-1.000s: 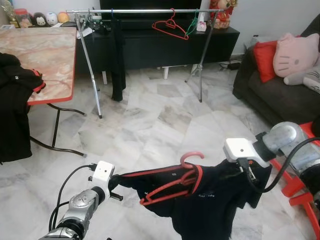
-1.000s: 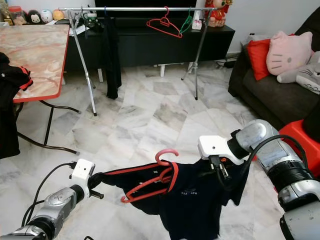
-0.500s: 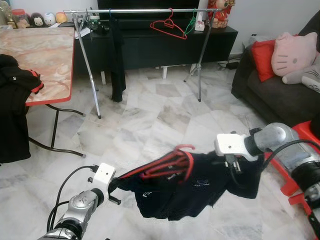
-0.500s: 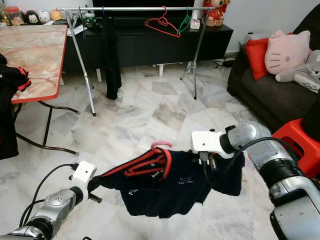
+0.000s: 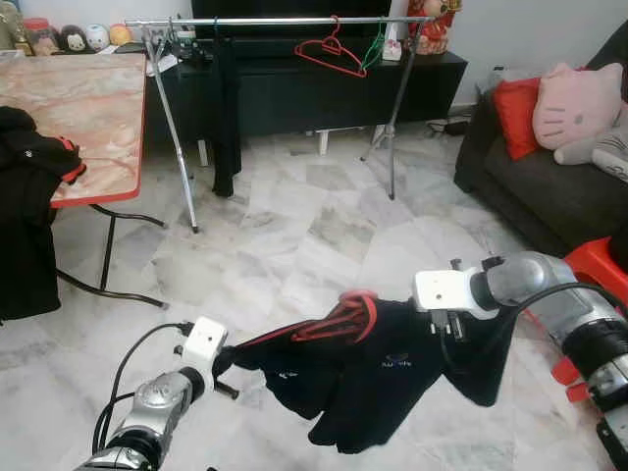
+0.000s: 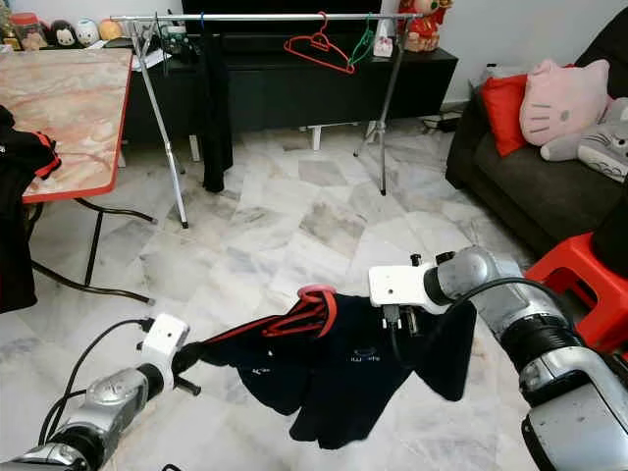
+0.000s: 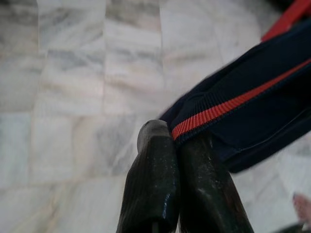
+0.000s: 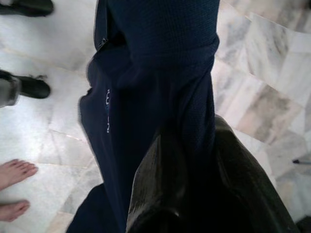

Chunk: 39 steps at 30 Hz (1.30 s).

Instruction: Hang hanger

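Both arms are up in front of the robot with a dark navy shirt (image 5: pixel 378 378) stretched between them above the marble floor (image 5: pixel 294 245). The left gripper (image 7: pixel 176 141) has its two black fingers (image 7: pixel 154 160) pinched tight on the shirt's edge, right on the red-striped hem, near left. The right gripper (image 8: pixel 187 145) is clamped on the cloth too; in the right wrist view the dark fabric runs down between its fingers and hangs away below. From the head views the shirt sags in the middle and droops lower toward the near side.

The red hanger (image 5: pixel 345 312) is tucked in the shirt's neck, lying tilted, its hook poking out near the collar, between the two grippers and closer to the right one. It's well apart from the clothes rack (image 5: pixel 275 21), which stands at the far side of the room in front of a black TV cabinet (image 5: pixel 324 83). On that rail there's a dark garment (image 5: pixel 228 108) hanging toward the left, plus an empty red hanger (image 5: pixel 332 51) and a green hanger (image 5: pixel 379 44) toward the right.

Far left is a marble-pattern folding table (image 5: pixel 78 108) with red edging and a black jacket (image 5: pixel 29 226) draped off its near corner. On the right is a dark sofa (image 5: pixel 530 191) with a red cushion (image 5: pixel 517 113) and a pink plush pillow (image 5: pixel 579 103), and a red stool (image 5: pixel 599 265) just behind the right arm. A person's bare feet (image 8: pixel 14 187) show on the floor in the right wrist view.
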Motion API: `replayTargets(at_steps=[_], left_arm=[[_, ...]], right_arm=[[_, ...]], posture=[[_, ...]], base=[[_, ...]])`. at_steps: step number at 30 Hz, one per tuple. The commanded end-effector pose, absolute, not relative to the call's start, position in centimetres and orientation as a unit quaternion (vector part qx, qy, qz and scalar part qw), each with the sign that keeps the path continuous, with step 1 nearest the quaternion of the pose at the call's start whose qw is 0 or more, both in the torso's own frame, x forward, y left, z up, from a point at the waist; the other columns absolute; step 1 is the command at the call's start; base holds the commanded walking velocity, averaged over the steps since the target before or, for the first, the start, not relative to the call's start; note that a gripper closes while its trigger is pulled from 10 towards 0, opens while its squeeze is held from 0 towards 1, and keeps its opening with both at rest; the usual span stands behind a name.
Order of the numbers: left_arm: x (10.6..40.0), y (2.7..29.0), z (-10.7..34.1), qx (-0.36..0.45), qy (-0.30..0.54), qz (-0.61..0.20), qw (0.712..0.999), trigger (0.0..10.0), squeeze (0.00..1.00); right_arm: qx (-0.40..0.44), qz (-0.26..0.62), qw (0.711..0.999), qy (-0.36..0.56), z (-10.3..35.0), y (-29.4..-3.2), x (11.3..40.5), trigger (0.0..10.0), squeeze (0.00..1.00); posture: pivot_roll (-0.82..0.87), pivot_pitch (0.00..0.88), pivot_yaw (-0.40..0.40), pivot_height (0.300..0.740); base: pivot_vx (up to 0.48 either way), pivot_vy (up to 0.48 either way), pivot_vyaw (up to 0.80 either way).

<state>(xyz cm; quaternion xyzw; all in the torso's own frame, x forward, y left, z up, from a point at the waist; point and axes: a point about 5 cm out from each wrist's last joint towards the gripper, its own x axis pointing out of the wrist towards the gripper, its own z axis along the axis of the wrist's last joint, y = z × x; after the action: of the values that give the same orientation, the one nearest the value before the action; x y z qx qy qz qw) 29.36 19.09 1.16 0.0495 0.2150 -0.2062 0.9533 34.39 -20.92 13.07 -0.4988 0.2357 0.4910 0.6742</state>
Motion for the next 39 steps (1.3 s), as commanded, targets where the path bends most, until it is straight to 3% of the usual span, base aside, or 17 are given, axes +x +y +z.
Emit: replayTargets(at_steps=[1,8,13,16,17,25,29,33,39], left_arm=[[29.9,19.5,2.0,0.034,0.199,-0.203,0.958,0.0,0.00],[30.5,18.6,3.3,0.001,0.167,-0.254,0.953,0.0,0.00],[30.6,18.4,3.5,-0.003,0.163,-0.262,0.951,0.0,0.00],[30.8,17.5,5.2,-0.021,0.132,-0.321,0.937,0.0,0.00],[31.0,17.3,6.1,-0.022,0.116,-0.336,0.934,0.0,0.00],[31.4,16.9,8.3,-0.033,0.075,-0.361,0.929,0.0,0.00],[30.9,16.2,9.4,-0.037,0.067,-0.398,0.914,0.0,0.00],[29.7,15.4,9.7,-0.031,0.081,-0.447,0.890,0.0,0.00],[28.8,15.3,9.1,-0.020,0.107,-0.464,0.879,0.0,0.00]], right_arm=[[-0.512,0.467,0.685,0.224,14.0,-20.8,35.0,0.0,0.00],[-0.486,0.459,0.714,0.209,13.5,-18.4,35.5,0.0,0.00],[-0.476,0.460,0.720,0.207,13.3,-18.0,35.6,0.0,0.00],[-0.417,0.481,0.744,0.202,11.7,-15.1,35.1,0.0,0.00],[-0.414,0.485,0.742,0.209,10.7,-14.1,34.7,0.0,0.00],[-0.411,0.462,0.746,0.246,8.2,-13.0,34.1,0.0,0.00],[-0.394,0.395,0.789,0.259,7.2,-12.8,34.6,0.0,0.00],[-0.318,0.305,0.864,0.242,7.3,-12.0,35.4,0.0,0.00],[-0.232,0.288,0.906,0.207,8.1,-10.0,35.9,0.0,0.00]], posture=[[-0.04,0.000,-0.080,0.740],[-0.03,0.000,-0.086,0.740],[-0.03,0.000,-0.086,0.740],[-0.02,0.000,-0.087,0.740],[-0.02,0.000,-0.087,0.740],[0.00,0.000,-0.089,0.740],[0.00,0.000,-0.089,0.740],[0.02,0.000,-0.078,0.740],[0.03,0.000,-0.076,0.740]], base=[[0.000,0.000,0.00],[0.000,0.000,0.00],[0.000,0.000,0.00],[0.000,0.000,0.00],[0.000,0.000,0.00],[0.000,0.000,0.00],[0.000,0.000,0.00],[0.000,0.000,0.00],[0.000,0.000,0.00]])
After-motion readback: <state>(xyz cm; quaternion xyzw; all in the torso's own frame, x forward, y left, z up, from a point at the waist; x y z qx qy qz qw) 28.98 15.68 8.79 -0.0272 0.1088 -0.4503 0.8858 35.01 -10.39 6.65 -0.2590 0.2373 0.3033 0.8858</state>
